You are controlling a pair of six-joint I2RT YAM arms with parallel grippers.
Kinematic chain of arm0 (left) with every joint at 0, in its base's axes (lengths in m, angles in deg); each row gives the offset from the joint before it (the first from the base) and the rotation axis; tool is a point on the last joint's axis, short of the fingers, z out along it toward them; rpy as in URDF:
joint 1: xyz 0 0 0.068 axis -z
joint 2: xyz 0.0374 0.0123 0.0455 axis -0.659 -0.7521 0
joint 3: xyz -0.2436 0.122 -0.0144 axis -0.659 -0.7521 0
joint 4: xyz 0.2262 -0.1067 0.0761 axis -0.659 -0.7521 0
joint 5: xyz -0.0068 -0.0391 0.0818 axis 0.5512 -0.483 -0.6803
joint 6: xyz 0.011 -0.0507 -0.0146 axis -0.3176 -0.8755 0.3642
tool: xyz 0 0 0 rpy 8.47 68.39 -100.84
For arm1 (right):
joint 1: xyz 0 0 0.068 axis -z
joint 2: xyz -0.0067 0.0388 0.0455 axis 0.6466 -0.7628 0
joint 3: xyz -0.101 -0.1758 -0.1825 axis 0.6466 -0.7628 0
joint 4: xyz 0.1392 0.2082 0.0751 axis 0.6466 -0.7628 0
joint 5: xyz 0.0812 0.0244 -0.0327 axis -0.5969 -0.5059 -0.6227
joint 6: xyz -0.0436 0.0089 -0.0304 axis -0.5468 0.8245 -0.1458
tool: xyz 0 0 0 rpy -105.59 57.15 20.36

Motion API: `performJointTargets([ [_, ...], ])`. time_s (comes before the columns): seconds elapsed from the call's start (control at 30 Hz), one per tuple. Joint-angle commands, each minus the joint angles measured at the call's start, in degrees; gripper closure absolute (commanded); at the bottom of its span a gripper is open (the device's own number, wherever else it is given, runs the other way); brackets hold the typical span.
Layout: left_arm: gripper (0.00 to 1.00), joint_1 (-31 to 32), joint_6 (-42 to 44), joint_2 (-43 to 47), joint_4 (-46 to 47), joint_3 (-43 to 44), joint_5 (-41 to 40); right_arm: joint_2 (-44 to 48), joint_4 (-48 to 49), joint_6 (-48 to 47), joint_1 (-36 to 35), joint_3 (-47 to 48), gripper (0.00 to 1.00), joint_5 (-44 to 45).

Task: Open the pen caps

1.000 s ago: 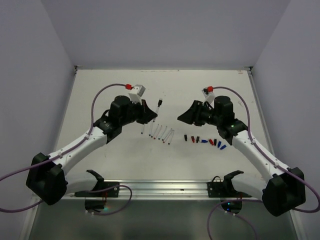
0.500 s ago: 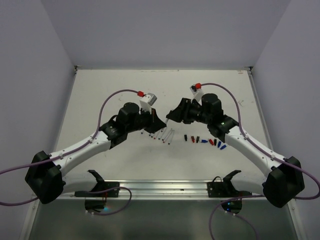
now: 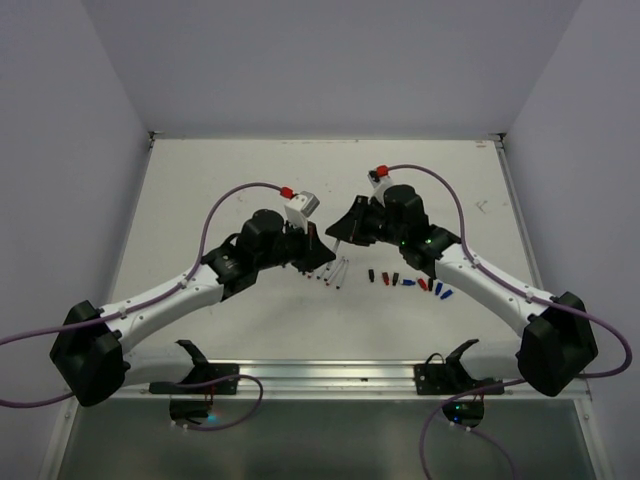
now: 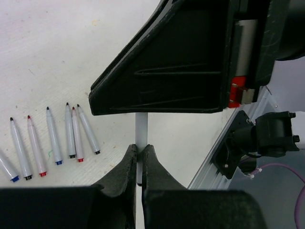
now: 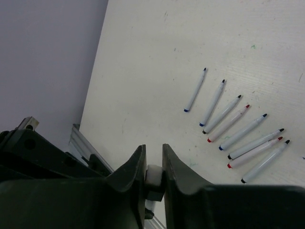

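The white table (image 3: 200, 200) fills the floor of the pale-walled cell, and the 2 arms reach in from its near edge to meet above its middle.

The left gripper (image 3: 318, 255) and the right gripper (image 3: 342, 232) sit tip to tip there, just beyond the things laid on the table. In the left wrist view the left gripper (image 4: 140, 148) has its fingers pressed together on the white barrel of the held pen (image 4: 141, 129), which stands up between them toward the black body of the right gripper directly above. In the right wrist view the right gripper (image 5: 153, 147) is clamped on the end of the held pen (image 5: 153, 177); whether a cap sits under those fingers cannot be told.

On the table, 8 loose pens (image 5: 228, 123) (image 3: 335, 270) lie side by side in a slanted row with their coloured tips bare, below the 2 grippers.

To the right of that row, apart from it, the pen caps (image 3: 408, 283) lie in a short line of black, red and blue pieces.
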Motion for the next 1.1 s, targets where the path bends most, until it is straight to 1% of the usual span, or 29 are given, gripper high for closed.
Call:
performJointTargets([
  [0.0,1.0,0.8,0.8,1.5,2.8,0.8,0.2,-0.7,1.4,-0.4,-1.5,2.9,1.0,4.1],
  [0.1,1.0,0.9,1.1,1.3,2.0,1.4,0.2,-0.3,0.3,-0.4,-2.4,2.8,1.0,6.2],
  [0.13,0.9,0.8,1.6,1.1,1.2,1.7,-0.4,-0.1,-0.3,-0.4,-2.5,2.7,1.0,7.0],
  [0.17,0.61,0.8,1.7,1.1,-0.2,1.8,-2.3,0.4,-0.6,-0.4,-2.5,2.5,1.0,7.4],
  [0.2,0.52,0.8,1.8,1.3,-0.3,1.6,-3.0,0.8,-0.7,-0.2,-2.6,2.4,1.0,7.7],
  [0.27,0.38,0.8,1.9,1.8,-0.2,0.7,-3.9,2.0,-0.5,0.7,-2.6,1.8,1.0,7.4],
  [0.4,0.37,1.1,1.1,1.7,0.8,0.4,-3.0,2.6,1.1,3.1,-2.6,1.7,1.0,5.6],
  [0.53,0.41,1.7,1.1,1.0,1.2,1.3,-3.4,2.0,1.8,5.6,-2.6,2.1,1.0,4.4],
  [0.6,0.46,1.8,1.1,0.3,1.5,1.7,-3.4,1.9,3.6,6.8,-2.6,1.7,1.0,3.3],
  [0.63,0.63,1.8,1.1,0.1,1.8,1.9,-2.9,2.0,4.4,7.0,-2.7,1.5,1.0,3.0],
  [0.7,0.86,1.8,1.2,-0.6,2.4,2.7,-1.5,2.7,5.2,7.1,-2.7,1.0,1.0,2.3],
  [0.73,1.0,1.8,1.3,-0.9,3.2,2.9,1.4,3.2,6.9,6.2,-2.8,0.0,1.0,2.0],
  [0.8,1.0,1.8,0.9,-0.1,5.8,2.4,6.2,5.5,8.8,5.2,-2.7,-1.5,1.0,1.5],
  [0.83,1.0,1.8,0.4,0.5,10.2,1.7,11.4,6.4,12.1,4.6,-2.6,-3.7,1.0,1.0],
  [0.9,1.0,1.8,-2.4,3.3,17.0,-1.3,17.1,7.8,14.7,3.6,-1.9,-4.9,1.0,-0.4],
  [0.93,1.0,1.7,-3.6,4.4,23.9,-2.1,22.4,8.0,17.6,2.5,-1.7,-5.3,1.0,-4.7],
  [0.97,1.0,1.7,-5.0,5.3,28.0,-3.0,25.3,8.3,19.4,1.9,-1.6,-5.6,1.0,-6.2],
  [1.0,1.0,1.7,-8.4,7.1,32.2,-5.0,27.8,9.2,21.8,1.4,-1.6,-6.3,1.0,-8.7],
  [1.03,1.0,1.6,-10.1,8.0,40.2,-6.0,31.6,9.8,28.3,1.1,-1.4,-8.2,1.0,-13.4],
  [1.07,1.0,1.5,-11.7,8.9,43.7,-6.7,33.1,10.5,30.5,0.9,-1.3,-8.8,1.0,-14.9],
])
